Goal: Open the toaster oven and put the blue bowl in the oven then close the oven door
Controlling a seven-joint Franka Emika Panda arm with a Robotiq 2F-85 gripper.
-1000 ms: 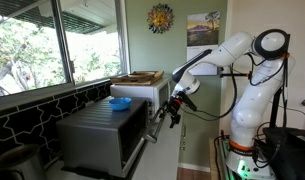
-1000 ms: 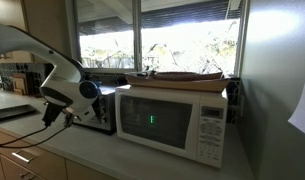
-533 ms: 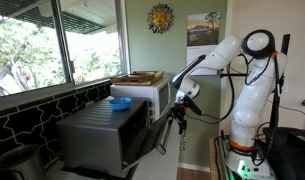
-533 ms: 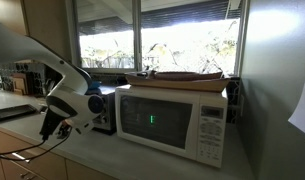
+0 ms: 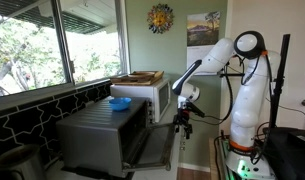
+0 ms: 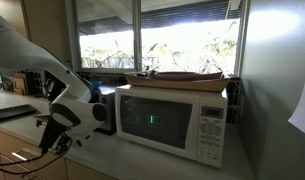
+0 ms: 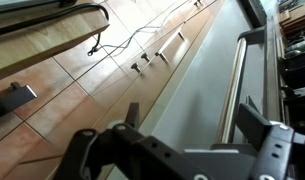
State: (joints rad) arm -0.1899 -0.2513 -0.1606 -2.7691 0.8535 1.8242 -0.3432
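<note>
The grey toaster oven [image 5: 97, 135] stands by the window, and in an exterior view its dark front [image 6: 105, 110] shows behind the arm. The blue bowl [image 5: 119, 102] sits on its ribbed top. The oven door [image 5: 158, 146] hangs partly open, tilted outward from its lower hinge. My gripper [image 5: 181, 119] is at the door's top edge, also seen low at the counter front [image 6: 52, 137]. In the wrist view my gripper [image 7: 192, 118] is open, its fingers spread either side of the door's metal bar handle [image 7: 233, 90]. The grey countertop lies under it.
A white microwave [image 5: 152, 92] [image 6: 172, 118] stands next to the oven with a flat wooden tray [image 5: 138, 77] [image 6: 182, 75] on top. The window is behind both. Wooden cabinet fronts [image 7: 82, 80] and a loose cable [image 7: 122, 45] lie below the door.
My gripper has moved down and away from the oven front. The oven door has swung further open with it.
</note>
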